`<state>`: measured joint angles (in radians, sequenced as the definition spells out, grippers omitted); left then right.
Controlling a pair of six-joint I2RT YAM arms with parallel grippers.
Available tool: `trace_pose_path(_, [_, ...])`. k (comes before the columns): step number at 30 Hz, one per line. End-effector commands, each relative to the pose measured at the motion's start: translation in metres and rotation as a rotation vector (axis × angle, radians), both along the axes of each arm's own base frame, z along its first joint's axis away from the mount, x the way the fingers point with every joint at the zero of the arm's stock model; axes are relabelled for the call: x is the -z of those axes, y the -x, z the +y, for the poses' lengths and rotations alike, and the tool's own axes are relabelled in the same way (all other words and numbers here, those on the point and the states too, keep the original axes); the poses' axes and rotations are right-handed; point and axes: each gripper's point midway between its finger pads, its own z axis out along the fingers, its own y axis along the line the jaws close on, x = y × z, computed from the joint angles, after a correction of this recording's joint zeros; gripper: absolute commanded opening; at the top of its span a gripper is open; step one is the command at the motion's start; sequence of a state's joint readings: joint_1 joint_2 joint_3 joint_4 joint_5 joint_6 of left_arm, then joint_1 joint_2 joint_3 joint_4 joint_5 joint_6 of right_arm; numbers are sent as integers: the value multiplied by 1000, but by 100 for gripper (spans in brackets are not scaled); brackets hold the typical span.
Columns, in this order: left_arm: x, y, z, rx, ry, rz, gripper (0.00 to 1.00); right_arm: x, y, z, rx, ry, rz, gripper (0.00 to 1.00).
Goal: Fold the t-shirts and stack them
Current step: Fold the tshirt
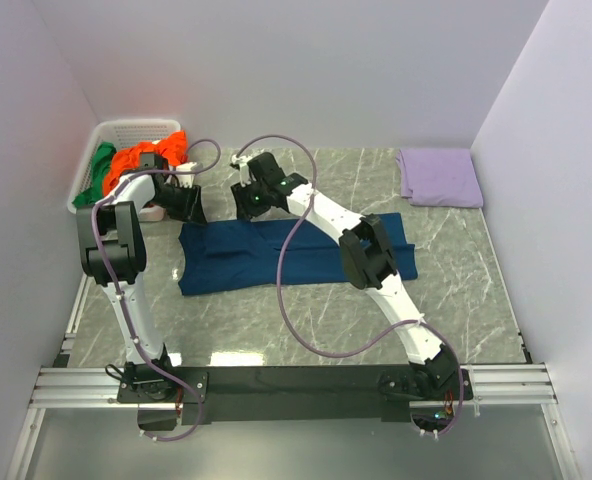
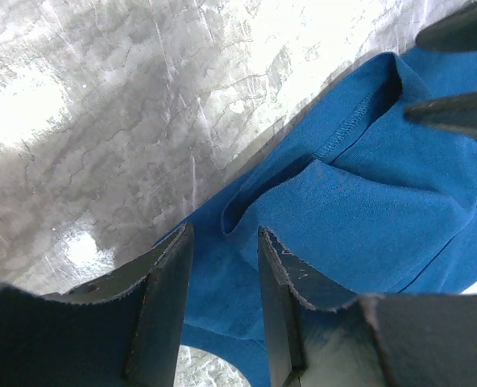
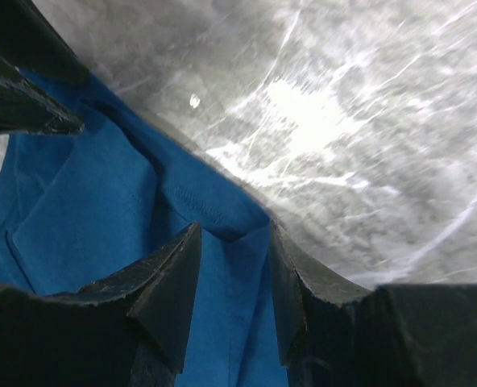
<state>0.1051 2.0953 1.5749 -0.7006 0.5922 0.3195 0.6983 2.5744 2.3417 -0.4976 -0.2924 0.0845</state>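
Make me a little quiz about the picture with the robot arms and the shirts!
1. True or false: the blue t-shirt lies on the table, not in the basket.
2. Pick one: what colour is the folded cloth in the far right corner of the table? A) purple B) yellow C) red
3. Fill in the gap: the basket holds an orange t-shirt and a ___ one.

Key
1. True
2. A
3. green t-shirt
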Motion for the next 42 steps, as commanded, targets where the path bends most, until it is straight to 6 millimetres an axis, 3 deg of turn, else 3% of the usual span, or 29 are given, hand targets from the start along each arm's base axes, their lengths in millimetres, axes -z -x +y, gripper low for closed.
trace_pose_path(1, [-15, -8, -3, 17, 27, -44, 43, 3, 5, 4, -6, 22, 1, 46])
trace_pose_path(9, [-7, -6, -3, 12, 35, -26, 42, 7, 10, 1, -15, 40, 13, 47])
trace_pose_path(16, [-3, -9, -4, 17, 39, -21, 38, 12, 12, -2, -28, 64, 15, 41])
trace_pose_path(19, [-2, -9, -5, 19, 42, -21, 35, 8, 9, -1, -24, 53, 6, 32])
trace_pose_path(22, [-2, -9, -5, 25, 45, -23, 26, 8, 7, -1, -19, 49, -1, 12])
trace_pose_path(25, [-5, -10, -5, 31, 57, -36, 16, 5, 2, -5, -3, 40, 0, 1])
trace_pose_path(28, [-11, -14, -4, 28, 62, -61, 3, 0, -4, -13, 21, 16, 13, 0])
trace_pose_path(29, [-13, -16, -3, 22, 62, -68, 1, -11, -6, -15, 27, -8, 8, 0])
trace_pose_path(35, [-28, -26, 4, 38, 50, -141, 1, -40, -32, -38, 86, -131, 24, 0])
trace_pose_path(42, [-35, -40, 6, 63, 36, -193, 1, -39, -29, -40, 38, -216, 101, 0])
